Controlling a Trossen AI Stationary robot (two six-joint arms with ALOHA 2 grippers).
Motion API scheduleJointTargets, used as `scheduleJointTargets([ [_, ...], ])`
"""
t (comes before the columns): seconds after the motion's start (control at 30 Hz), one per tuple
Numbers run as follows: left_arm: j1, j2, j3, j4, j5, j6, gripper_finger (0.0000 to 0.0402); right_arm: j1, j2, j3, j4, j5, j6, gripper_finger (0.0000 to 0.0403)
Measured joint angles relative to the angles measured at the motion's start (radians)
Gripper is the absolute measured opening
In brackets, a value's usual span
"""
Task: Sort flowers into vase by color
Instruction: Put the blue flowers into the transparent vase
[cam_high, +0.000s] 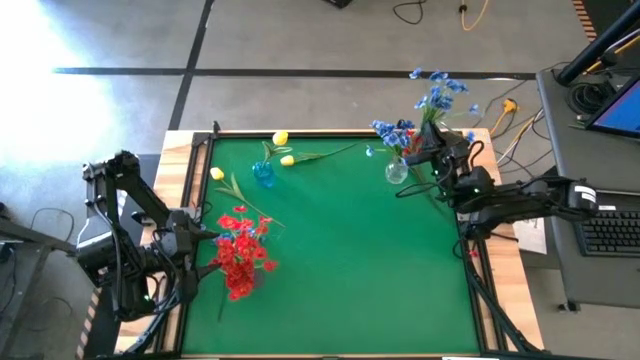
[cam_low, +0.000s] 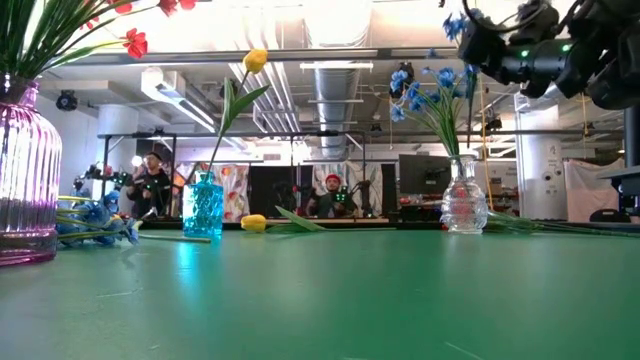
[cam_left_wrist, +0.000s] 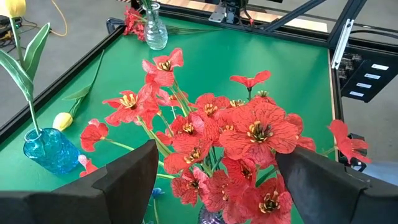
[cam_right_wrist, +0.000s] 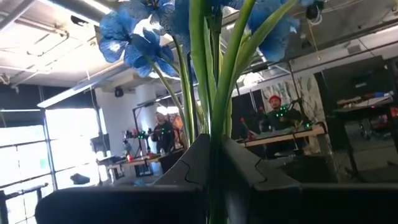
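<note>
A: Red flowers (cam_left_wrist: 236, 143) fill the pink vase (cam_low: 22, 180) nearest the camera; the left gripper (cam_left_wrist: 214, 177) hovers over them, fingers apart.

B: And farther back?

A: The right gripper (cam_right_wrist: 210, 155) is clamped on upright blue flower stems (cam_right_wrist: 217, 93), seemingly already in the clear vase (cam_high: 397, 170), so releasing comes next.

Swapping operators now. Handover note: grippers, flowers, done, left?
Left gripper: open, at the red flowers in the purple vase.
Right gripper: shut on blue flower stems, raised near the clear vase, which already holds blue flowers.
Done: reds in the purple vase; one yellow flower in the blue vase.
Left: release the held blues; yellow flowers lie on the table.
</note>
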Motion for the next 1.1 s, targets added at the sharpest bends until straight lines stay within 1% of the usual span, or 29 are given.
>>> scheduleJointTargets([
  [0.13, 0.0, 0.0, 0.0, 0.0, 0.0, 0.0, 0.031, -0.032, 0.041, 0.0, 0.0, -0.014, 0.058, 0.0022],
  [0.27, 0.0, 0.0, 0.0, 0.0, 0.0, 0.0, 0.031, -0.045, 0.071, 0.0, 0.0, -0.04, 0.063, 0.0022],
  [0.5, 0.0, 0.0, 0.0, 0.0, 0.0, 0.025, 0.031, -0.045, 0.099, 0.0, 0.001, -0.042, 0.061, 0.0022],
  [0.67, 0.0, 0.0, 0.0, 0.0, 0.0, 0.048, 0.031, -0.045, 0.101, 0.001, -0.001, -0.044, 0.062, 0.0022],
  [0.83, 0.0, 0.0, 0.0, 0.0, 0.0, 0.08, 0.031, -0.045, 0.1, 0.001, -0.001, -0.112, 0.057, 0.0023],
  [1.1, 0.0, 0.0, 0.0, 0.002, 0.0, 0.093, 0.031, -0.045, 0.1, 0.001, -0.001, -0.114, 0.055, 0.0027],
])
